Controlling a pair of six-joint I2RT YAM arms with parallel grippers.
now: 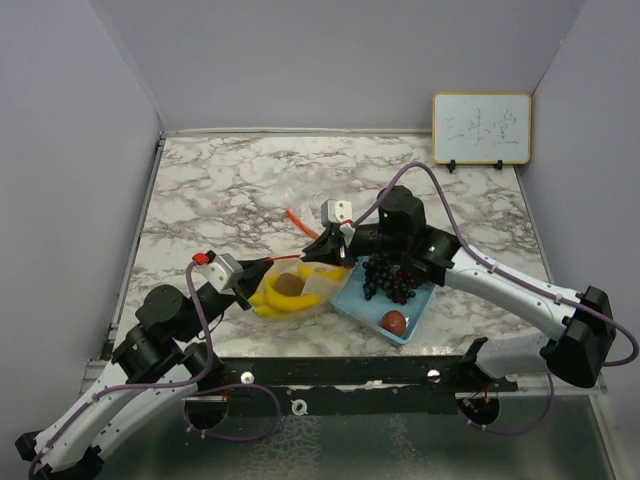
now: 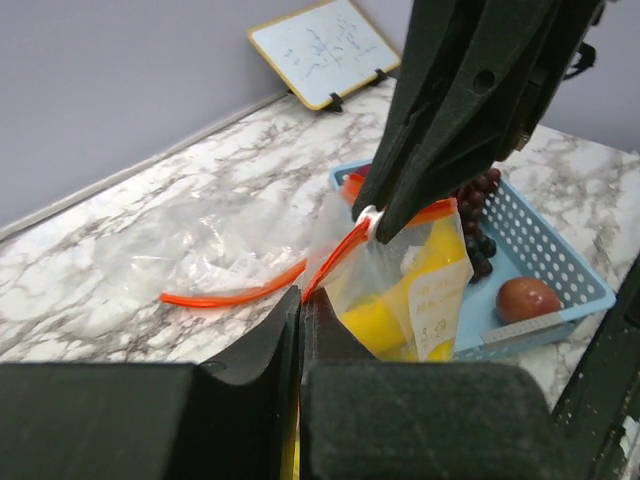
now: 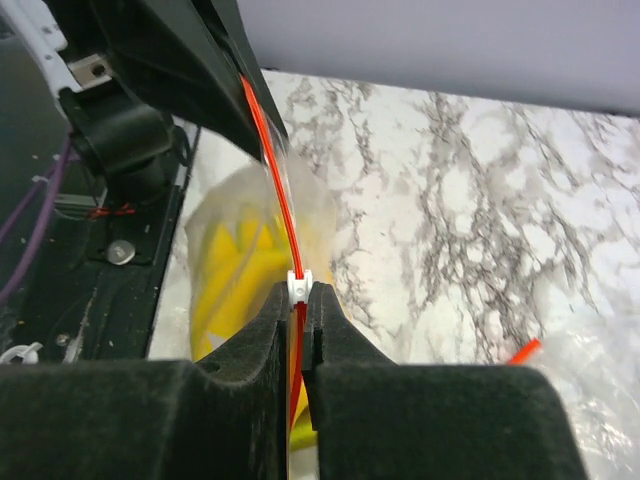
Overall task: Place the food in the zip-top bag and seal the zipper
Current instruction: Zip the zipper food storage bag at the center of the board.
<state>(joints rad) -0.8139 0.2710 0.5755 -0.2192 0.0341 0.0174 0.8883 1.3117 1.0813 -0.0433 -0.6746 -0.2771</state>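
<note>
The left arm reaches in from 7 o'clock, forearm high over the counter (image 1: 200,190), and its left pincer (image 2: 301,300) is clamped together on one end of the orange-red zipper strip (image 2: 335,255) of a clear zip-top plastic bag (image 1: 300,290). The right arm sweeps in from 4 o'clock, elbow raised and wrist nearly level. Its right pincer (image 3: 300,300) is pinched on the same strip, right at the small white slider (image 3: 299,285). The strip runs taut and nearly straight between the two pincers, holding the bag's mouth up off the marbled surface. The bag hangs beneath it near the counter's middle, towards 6 o'clock. A bunch of yellow bananas (image 1: 280,300) shows through the film, with a darker rounded piece (image 1: 290,285) on top; its colour is hard to tell. At 3 o'clock of the bag, touching it, lies a light blue plastic basket (image 1: 420,310). The basket holds a cluster of dark purple grapes (image 1: 390,278) and a small red round fruit (image 1: 394,321). A second clear bag (image 2: 200,255) lies flat at 12 o'clock.
</note>
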